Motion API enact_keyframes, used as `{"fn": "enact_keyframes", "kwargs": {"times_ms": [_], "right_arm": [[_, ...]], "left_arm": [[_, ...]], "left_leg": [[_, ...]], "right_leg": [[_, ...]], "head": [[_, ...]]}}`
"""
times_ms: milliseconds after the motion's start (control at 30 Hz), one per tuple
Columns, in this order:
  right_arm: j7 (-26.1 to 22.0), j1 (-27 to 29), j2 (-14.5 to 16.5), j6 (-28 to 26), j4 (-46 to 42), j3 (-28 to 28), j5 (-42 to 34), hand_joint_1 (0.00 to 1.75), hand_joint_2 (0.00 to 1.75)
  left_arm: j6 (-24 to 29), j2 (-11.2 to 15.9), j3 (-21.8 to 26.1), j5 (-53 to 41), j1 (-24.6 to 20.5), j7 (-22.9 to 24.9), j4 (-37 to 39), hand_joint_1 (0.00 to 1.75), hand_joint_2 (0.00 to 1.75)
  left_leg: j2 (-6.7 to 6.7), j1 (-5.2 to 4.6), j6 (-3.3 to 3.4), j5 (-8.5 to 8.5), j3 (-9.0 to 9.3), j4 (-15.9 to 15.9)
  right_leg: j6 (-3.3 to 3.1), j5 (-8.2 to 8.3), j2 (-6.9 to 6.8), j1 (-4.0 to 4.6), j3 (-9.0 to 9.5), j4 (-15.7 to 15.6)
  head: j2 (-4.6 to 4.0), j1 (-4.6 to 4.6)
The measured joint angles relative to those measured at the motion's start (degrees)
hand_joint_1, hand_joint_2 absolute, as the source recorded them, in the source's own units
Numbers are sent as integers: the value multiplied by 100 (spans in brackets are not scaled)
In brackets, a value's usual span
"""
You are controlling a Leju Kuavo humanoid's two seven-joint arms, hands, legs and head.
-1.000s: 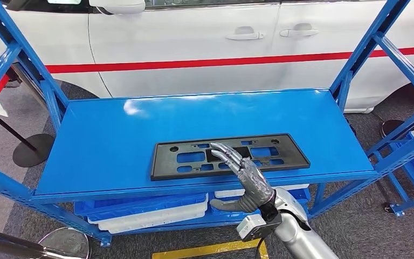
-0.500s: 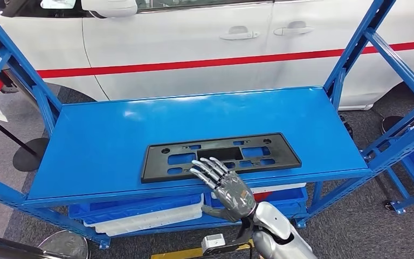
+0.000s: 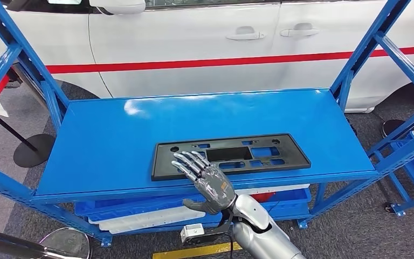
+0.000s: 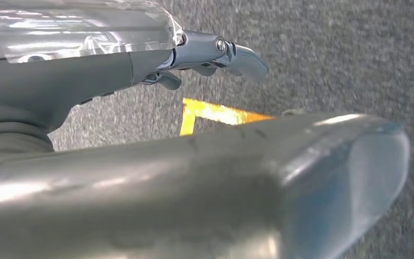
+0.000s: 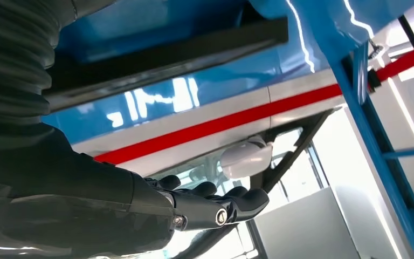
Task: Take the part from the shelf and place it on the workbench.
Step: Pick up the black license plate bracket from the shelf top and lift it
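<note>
The part is a flat black plastic frame (image 3: 230, 155) with rectangular cut-outs, lying near the front edge of the blue shelf (image 3: 113, 140). My right hand (image 3: 205, 181) comes up from below with its fingers (image 3: 187, 161) spread flat over the frame's front left portion. Its thumb (image 3: 197, 205) hangs below the shelf's front edge, and the hand holds nothing. In the right wrist view the frame's dark edge (image 5: 167, 59) lies past the outstretched hand (image 5: 205, 208). The left wrist view has my left hand (image 4: 215, 54) hanging over grey floor, fingers extended and empty.
A white car (image 3: 194, 38) with a red stripe stands right behind the shelf. Blue uprights (image 3: 32, 70) and braces (image 3: 366, 48) flank the shelf. Blue bins with white parts (image 3: 140, 213) sit on the lower level. Yellow floor tape (image 3: 194, 249) runs below, and a black stand base (image 3: 29, 150) is at left.
My right hand has slid left along the frame's front edge, from its middle to its left portion, and sits lower. The camera view swayed slightly.
</note>
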Motion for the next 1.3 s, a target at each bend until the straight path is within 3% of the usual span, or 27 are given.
{"fn": "enact_keyframes", "kwargs": {"times_ms": [67, 200, 267, 333, 367, 400, 433, 500, 567, 667, 733, 833, 867, 900, 933, 1000, 1067, 1133, 1200, 1233, 1300], "right_arm": [[8, -127, 85, -26, 102, 26, -11, 0, 175], [93, -282, 209, -120, 309, 73, 99, 0, 175], [201, -375, 278, -236, 441, 128, 272, 0, 175], [315, -432, 318, -352, 591, 203, 451, 0, 175], [370, -443, 329, -396, 665, 240, 541, 0, 175], [424, -456, 340, -436, 741, 281, 634, 0, 175], [478, -473, 353, -474, 815, 323, 730, 0, 175], [597, -530, 387, -563, 950, 396, 938, 0, 175], [730, -595, 413, -644, 1079, 466, 1164, 0, 175], [945, -667, 439, -726, 1261, 560, 1505, 0, 175], [1085, -722, 457, -775, 1374, 603, 1699, 0, 175], [1237, -798, 470, -808, 1561, 643, 1870, 0, 175], [1277, -805, 471, -815, 1631, 647, 1895, 0, 175], [1315, -813, 474, -828, 1714, 649, 1910, 0, 175], [1347, -830, 478, -848, 1793, 649, 1916, 0, 175], [1394, -898, 501, -897, 1926, 641, 1904, 0, 175], [1416, -987, 529, -948, 2023, 615, 1879, 0, 175], [1420, -1038, 546, -988, 2106, 564, 1851, 0, 175], [1422, -1054, 557, -1014, 2159, 503, 1826, 0, 175], [1422, -1072, 568, -1029, 2181, 479, 1813, 0, 175], [1422, -1119, 592, -1063, 2226, 439, 1782, 0, 175]], "left_arm": [[-8, -2, -12, -16, -7, 0, 0, 0, 0], [-14, 6, -29, -55, -10, -5, 0, 0, 0], [-23, 15, -57, -74, -10, -22, 0, 0, 0], [-34, 16, -84, -90, -4, -40, 0, 0, 0], [-39, 18, -92, -96, 2, -46, 0, 0, 0], [-43, 21, -98, -98, 7, -49, 0, 0, 0], [-48, 28, -102, -101, 10, -50, 0, 0, 0], [-58, 40, -106, -107, 5, -53, 0, 0, 0], [-70, 45, -107, -109, -6, -59, 0, 0, 0], [-80, 43, -105, -106, 0, -70, 0, 0, 0], [-85, 42, -105, -105, 0, -86, 0, 0, 0], [-88, 44, -105, -106, -6, -111, 0, 0, 0], [-90, 45, -105, -108, -4, -116, 0, 0, 0], [-92, 45, -105, -113, 0, -123, 0, 0, 0], [-98, 45, -105, -120, 3, -129, 0, 0, 0], [-111, 43, -105, -141, 4, -138, 0, 0, 0], [-121, 40, -105, -162, -4, -142, 0, 0, 0], [-126, 38, -105, -173, -7, -144, 0, 0, 0], [-126, 40, -105, -179, -6, -145, 0, 0, 0], [-125, 42, -105, -181, -7, -145, 0, 0, 0], [-125, 44, -105, -186, -7, -146, 0, 0, 0]], "left_leg": [[1, -9, -53, -3, -8, 5], [4, 4, -174, -68, -51, 93], [5, 19, -217, -360, -283, 608], [6, 28, -254, -704, -665, 1397], [7, 33, -268, -762, -795, 1647], [8, 36, -276, -705, -824, 1680], [10, 40, -279, -543, -735, 1476], [18, 45, -268, -158, -342, 664], [14, 34, -211, 3, -87, 128], [2, 22, -105, 16, -71, 48], [5, 34, -38, 42, -66, 12], [10, 34, 7, 55, -79, -1], [8, 30, 9, 55, -84, 1], [5, 28, 11, 55, -85, 3], [1, 27, 9, 54, -83, 5], [-5, 26, -2, 49, -68, 6], [-5, 7, -43, 41, -69, 18], [-3, 3, -108, 43, -77, 18], [1, 14, -173, 18, -85, 43], [3, 17, -201, -61, -131, 159], [6, 30, -249, -385, -392, 742]], "right_leg": [[-51, 131, 3, 35, 221, -484], [-161, 159, 4, 23, 246, -589], [-216, 175, -7, 6, 267, -623], [-239, 169, -15, 16, 267, -619], [-243, 165, -18, 20, 267, -614], [-243, 159, -20, 21, 268, -605], [-237, 150, -17, 19, 271, -594], [-204, 118, -9, 20, 278, -556], [-157, 93, -1, 39, 268, -517], [-81, 85, 3, 47, 251, -504], [-19, -68, 3, 35, 161, -299], [45, -589, 3, 5, -331, 734], [55, -687, 3, -3, -491, 1052], [56, -673, 3, -8, -566, 1184], [49, -547, 3, -11, -528, 1080], [2, -113, 3, -5, -170, 314], [-52, 115, 3, 25, 143, -352], [-89, 118, 5, 58, 206, -515], [-146, 149, 3, 38, 223, -558], [-182, 166, -1, 24, 237, -587], [-234, 180, -11, 16, 255, -619]], "head": [[0, -1], [0, -1], [0, -2], [0, -2], [0, -2], [0, -2], [0, -2], [0, -2], [0, -1], [0, -1], [0, -1], [0, 0], [0, 0], [0, 0], [0, 0], [0, 0], [0, -1], [0, -1], [0, -1], [0, -1], [0, -2]]}}
